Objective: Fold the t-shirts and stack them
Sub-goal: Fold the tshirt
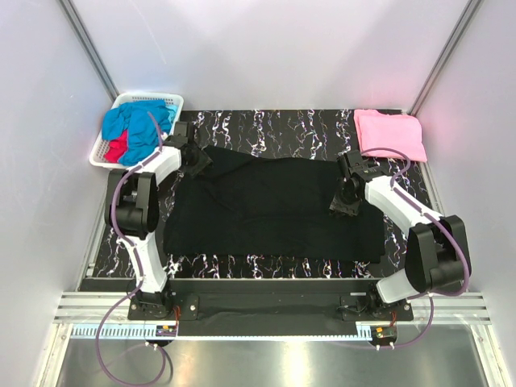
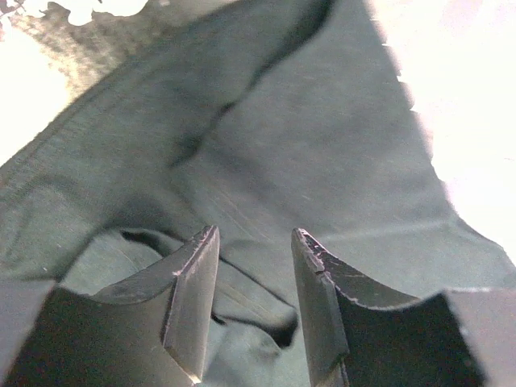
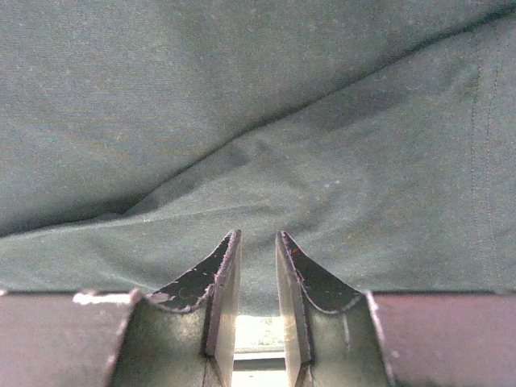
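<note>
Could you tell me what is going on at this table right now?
Two arms are working on a large black t-shirt spread across the table. The left gripper is at its far left corner, jaws apart over bunched cloth; the right gripper is at its right edge, jaws nearly together, grip unclear. A pink t-shirt lies folded at the far right, and a blue t-shirt and a red t-shirt sit in the white basket far left.

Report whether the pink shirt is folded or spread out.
Folded: the pink shirt lies as a compact rectangle, no sleeves sticking out, at the far right corner of the table.
</note>
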